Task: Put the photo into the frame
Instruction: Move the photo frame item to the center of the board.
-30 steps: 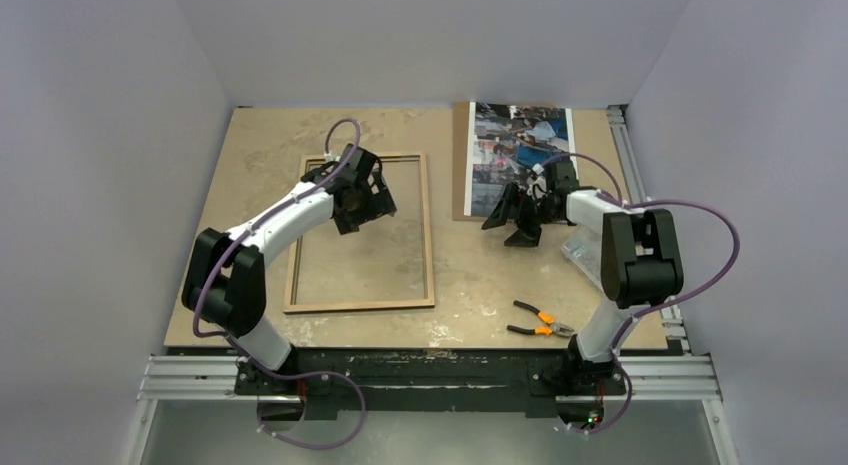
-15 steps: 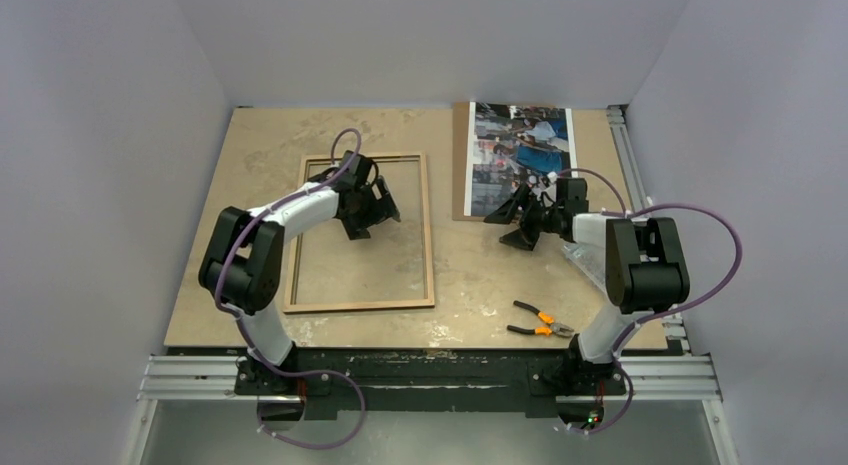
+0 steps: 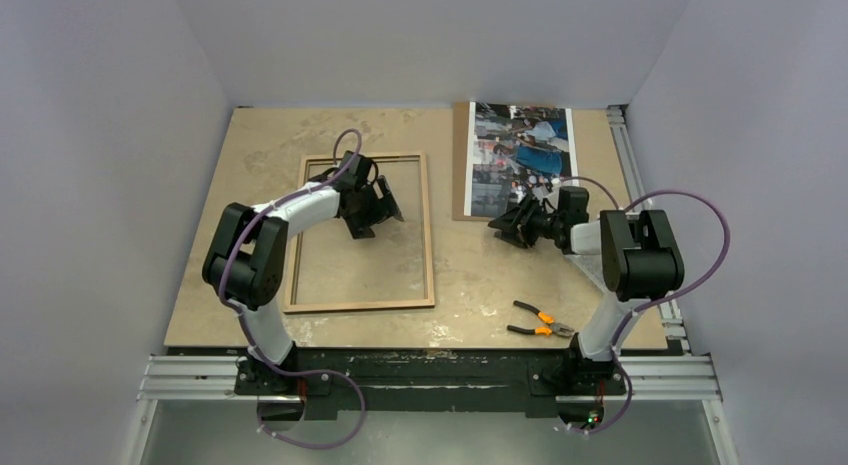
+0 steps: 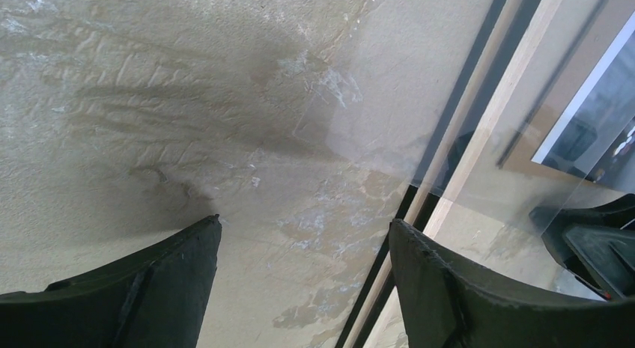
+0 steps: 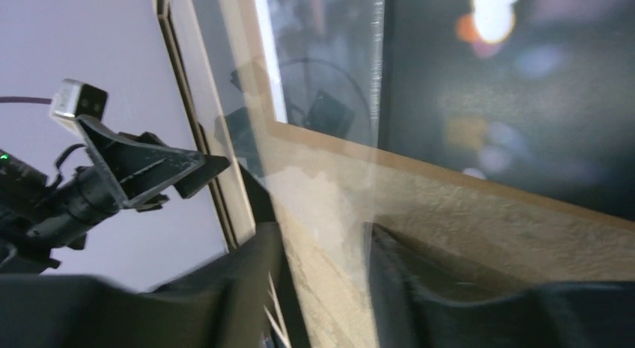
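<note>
At the far right edge of the beige worktop (image 3: 250,155): one large colour print of a street scene (image 3: 525,150), flat on one brown backing board (image 3: 462,185). Left of centre: one thin light-wood rectangular frame (image 3: 428,245), flat, bare worktop on all sides, with a narrow bare strip between its right rail and the board. Near the front right edge: one pair of orange-handled pliers (image 3: 538,320). Two claws: left claw (image 3: 378,217) spread wide, low over the frame's far half, well apart from the print. Right claw (image 3: 508,230) partly spread, at the board's near left corner, just beside the print's near edge.
</note>
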You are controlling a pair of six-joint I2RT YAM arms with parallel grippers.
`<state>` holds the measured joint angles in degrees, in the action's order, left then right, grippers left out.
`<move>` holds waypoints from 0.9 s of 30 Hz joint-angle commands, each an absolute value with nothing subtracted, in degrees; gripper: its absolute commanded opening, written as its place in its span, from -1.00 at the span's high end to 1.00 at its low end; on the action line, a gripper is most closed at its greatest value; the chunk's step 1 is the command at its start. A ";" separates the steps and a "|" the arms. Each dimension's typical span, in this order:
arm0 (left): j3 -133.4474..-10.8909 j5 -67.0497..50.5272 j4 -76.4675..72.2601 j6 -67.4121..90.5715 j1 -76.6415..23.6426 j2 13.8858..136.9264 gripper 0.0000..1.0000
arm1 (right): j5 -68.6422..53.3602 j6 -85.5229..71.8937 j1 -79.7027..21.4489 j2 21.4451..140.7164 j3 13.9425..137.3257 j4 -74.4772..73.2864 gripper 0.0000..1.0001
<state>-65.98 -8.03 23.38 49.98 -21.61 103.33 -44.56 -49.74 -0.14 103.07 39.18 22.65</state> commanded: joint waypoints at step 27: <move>-68.09 -4.65 27.02 41.93 -21.05 78.25 -0.70 | -45.71 -40.38 -0.18 82.09 45.32 -1.57 1.00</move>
<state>-65.76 -4.32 26.57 43.79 -21.50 81.41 -43.11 -44.18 -0.10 86.59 42.50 5.48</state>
